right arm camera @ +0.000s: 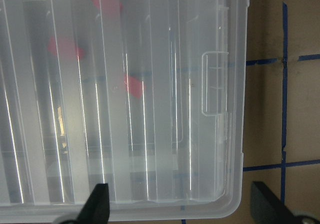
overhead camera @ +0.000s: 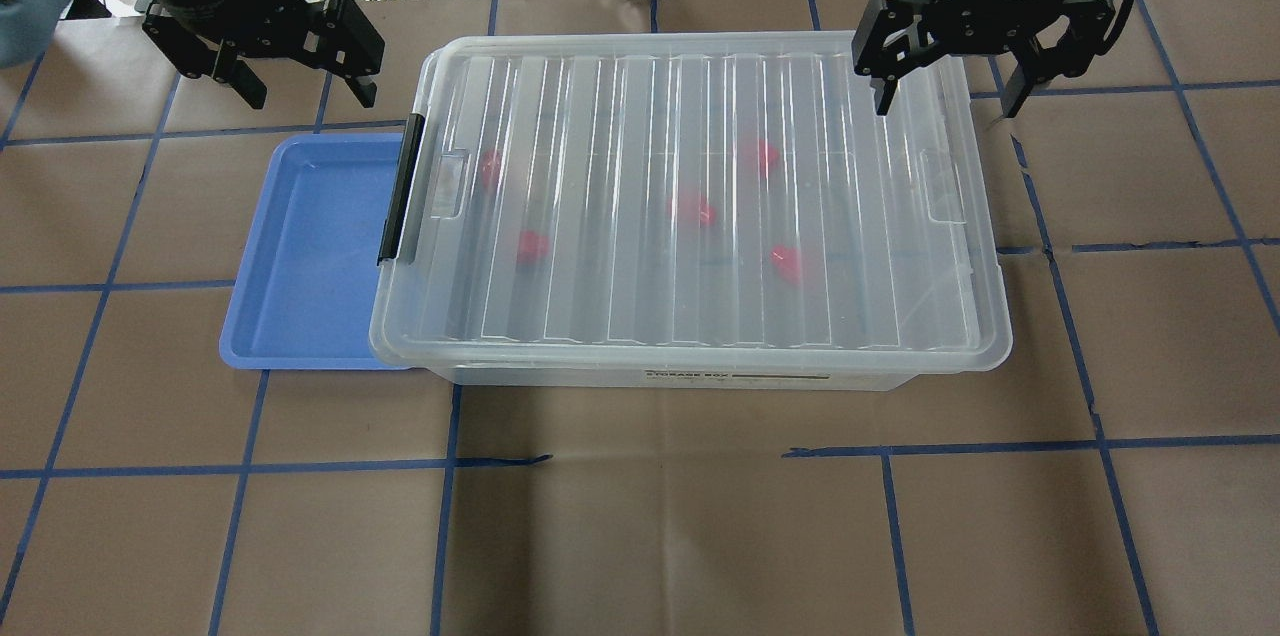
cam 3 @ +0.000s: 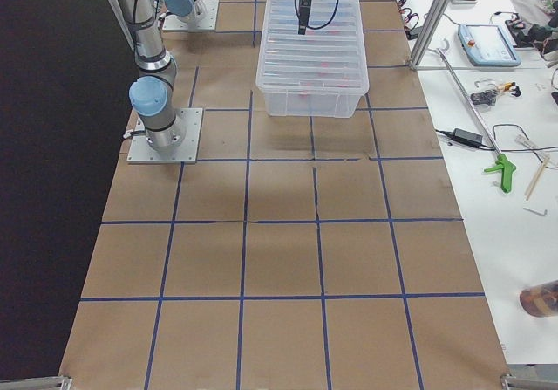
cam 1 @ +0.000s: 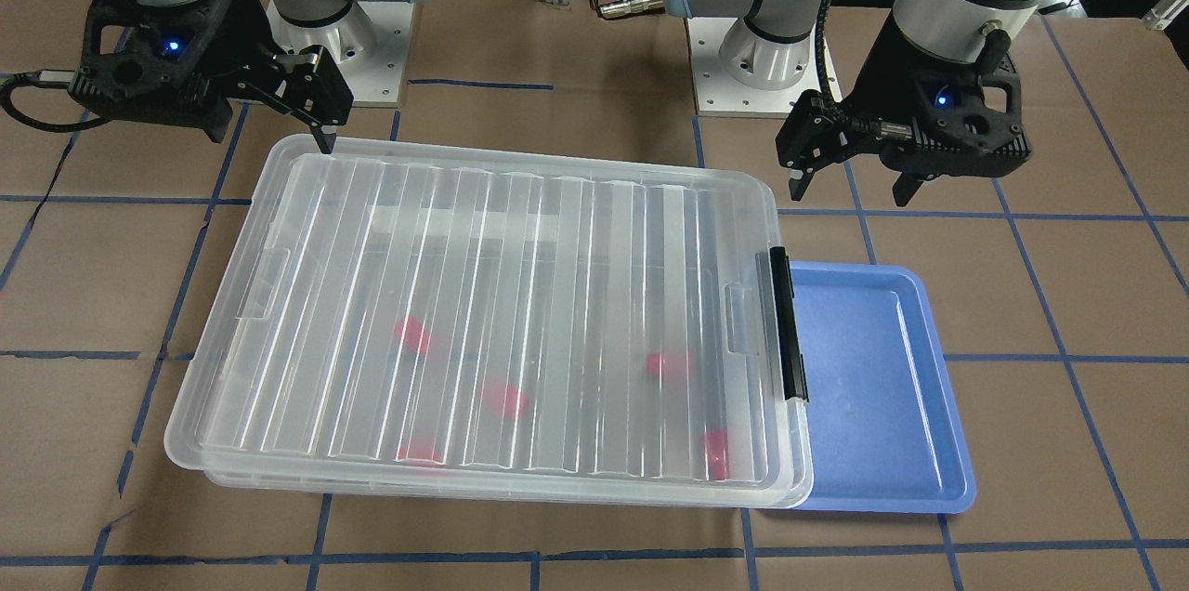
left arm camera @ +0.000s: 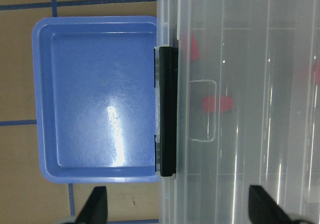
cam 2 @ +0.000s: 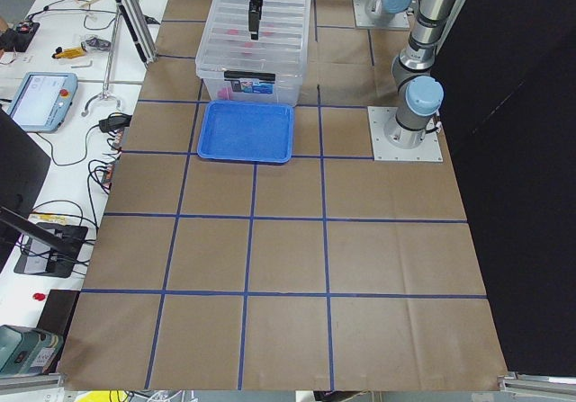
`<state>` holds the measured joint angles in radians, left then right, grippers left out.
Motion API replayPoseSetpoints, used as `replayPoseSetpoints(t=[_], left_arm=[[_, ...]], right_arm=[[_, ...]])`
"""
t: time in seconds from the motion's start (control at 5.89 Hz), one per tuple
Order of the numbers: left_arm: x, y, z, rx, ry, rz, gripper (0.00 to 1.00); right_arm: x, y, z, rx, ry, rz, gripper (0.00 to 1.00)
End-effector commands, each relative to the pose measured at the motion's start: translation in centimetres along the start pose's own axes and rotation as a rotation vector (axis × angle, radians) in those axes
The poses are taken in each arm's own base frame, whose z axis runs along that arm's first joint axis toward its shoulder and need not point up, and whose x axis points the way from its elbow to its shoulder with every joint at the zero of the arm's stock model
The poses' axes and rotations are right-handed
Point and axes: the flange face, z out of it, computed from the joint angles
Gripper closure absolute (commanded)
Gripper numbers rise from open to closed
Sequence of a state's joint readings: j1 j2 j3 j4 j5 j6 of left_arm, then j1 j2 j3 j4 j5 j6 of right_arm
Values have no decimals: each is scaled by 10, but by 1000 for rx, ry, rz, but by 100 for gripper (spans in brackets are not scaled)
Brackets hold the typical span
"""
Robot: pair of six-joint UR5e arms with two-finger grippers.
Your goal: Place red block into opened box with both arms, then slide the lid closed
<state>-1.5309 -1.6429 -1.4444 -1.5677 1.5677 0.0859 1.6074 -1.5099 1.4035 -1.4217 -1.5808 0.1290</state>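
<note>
Lid [overhead camera: 700,296] spans box [overhead camera: 560,378] left-right overhead; right gripper [overhead camera: 948,104], spread and empty, hangs over its upper-right corner, nearer than left gripper [overhead camera: 308,96], likewise spread, at upper left.

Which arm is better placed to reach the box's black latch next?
Left: the left gripper hovers beside the black latch end; the right gripper is over the lid's opposite end.

The label [overhead camera: 737,378] on the front wall of the box [overhead camera: 540,376] reads "STORAGE BOX"; the housing above the right gripper [overhead camera: 947,108] reads "2F Adaptive", the remainder being illegible.
</note>
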Motion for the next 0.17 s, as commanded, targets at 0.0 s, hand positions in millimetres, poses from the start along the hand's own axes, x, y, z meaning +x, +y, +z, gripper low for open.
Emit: replayPoseSetpoints(t=[0.0], left_arm=[[0, 0, 0, -1, 0, 0, 2]], right_arm=[[1, 0, 0, -2, 1, 1, 0]])
